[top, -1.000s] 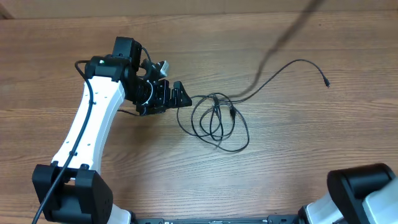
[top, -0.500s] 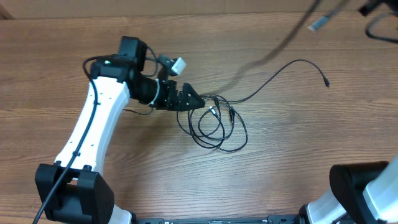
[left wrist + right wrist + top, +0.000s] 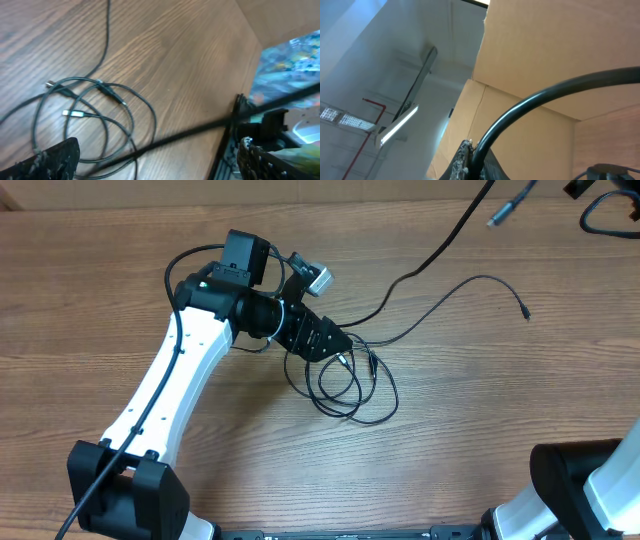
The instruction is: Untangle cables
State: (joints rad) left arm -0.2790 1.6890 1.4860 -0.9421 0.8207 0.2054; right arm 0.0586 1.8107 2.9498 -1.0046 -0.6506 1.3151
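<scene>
Cables lie in a loose coil of overlapping loops near the middle of the table. A second ago my left end effector hung to the left of that coil; it has since swung right and now sits over the coil's far-left edge, jaws spread as wide as they go and holding nothing. From its wrist camera the loops and a small silvery tip lie just ahead of the fingers. My right end effector is pressed together on the lifted cable, which climbs from the far side of the coil toward the far right corner. Over the same second that cable has come down, and its silvery plug now dangles in view where before there was only a blur. One loose strand trails away to the right, its plug tip well apart from the coil. I judge that the pull is drawing one cable out while the rest stay looped together, so the coil needs pinning. My left end effector is placed for that but has not closed on anything. The risk is that the whole bundle drags along with the lifted cable.
</scene>
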